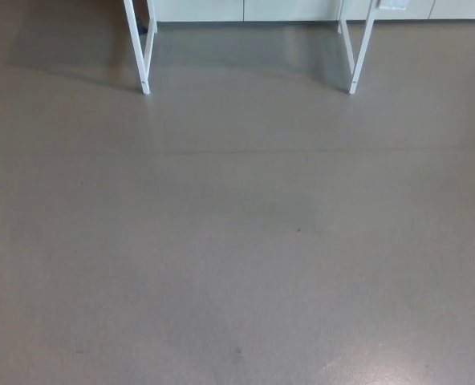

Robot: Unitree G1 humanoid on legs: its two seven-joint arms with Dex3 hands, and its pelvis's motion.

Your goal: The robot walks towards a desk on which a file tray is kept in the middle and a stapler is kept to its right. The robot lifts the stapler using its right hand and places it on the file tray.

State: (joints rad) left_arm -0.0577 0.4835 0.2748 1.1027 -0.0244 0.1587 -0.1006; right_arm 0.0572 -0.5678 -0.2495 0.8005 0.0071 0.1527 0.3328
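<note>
Grey, smooth floor (237,241) fills almost the whole head view, matt in most places and crossed by a faint straight seam about a third of the way down. At the bottom right corner a pale patch of reflected light (398,370) lies on it. Along the top edge two white metal supports stand on the floor: the left desk leg (144,64) and the right desk leg (356,64), well apart, each slanting slightly and ending in a small foot. Between and behind them a soft shadow (245,48) darkens the floor, and beyond it runs a row of white panels (245,10), cut off by the frame. The desk's top lies above the picture's edge, so where the stapler and the file tray are cannot be told. Neither the left hand nor the right hand shows, so whether their fingers are spread, clenched or grasping anything cannot be told.
</note>
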